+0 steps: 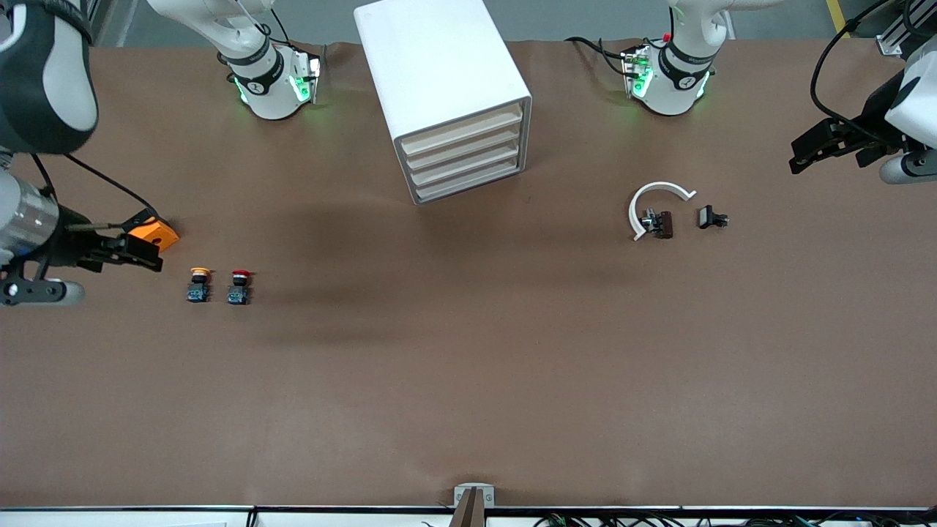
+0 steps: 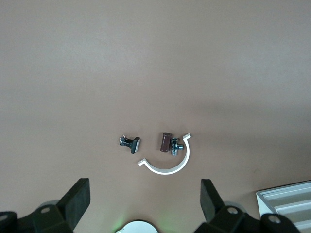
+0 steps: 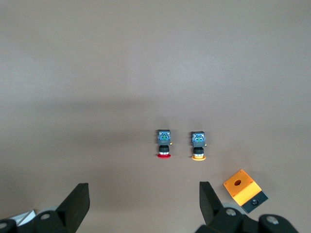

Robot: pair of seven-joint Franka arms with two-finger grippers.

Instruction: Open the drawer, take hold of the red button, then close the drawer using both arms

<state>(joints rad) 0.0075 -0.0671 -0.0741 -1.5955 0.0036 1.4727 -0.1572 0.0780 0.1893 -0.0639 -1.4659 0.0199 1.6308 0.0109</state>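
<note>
The white cabinet (image 1: 439, 73) stands between the two arm bases, and its four beige-fronted drawers (image 1: 465, 157) are all pushed in. The red-capped button (image 1: 239, 286) (image 3: 164, 143) stands on the table toward the right arm's end, nearer to the front camera than the cabinet. My right gripper (image 1: 150, 255) (image 3: 144, 199) hangs open and empty over the table next to the orange cube, short of the button. At the left arm's end, my left gripper (image 1: 801, 155) (image 2: 145, 199) is open with nothing in it.
A yellow-capped button (image 1: 198, 285) (image 3: 198, 144) stands beside the red one. An orange cube with a hole (image 1: 154, 233) (image 3: 241, 187) lies by the right gripper. A white C-shaped clip (image 1: 654, 207) (image 2: 167, 167) and small metal parts (image 1: 712, 217) (image 2: 130, 142) lie toward the left arm's end.
</note>
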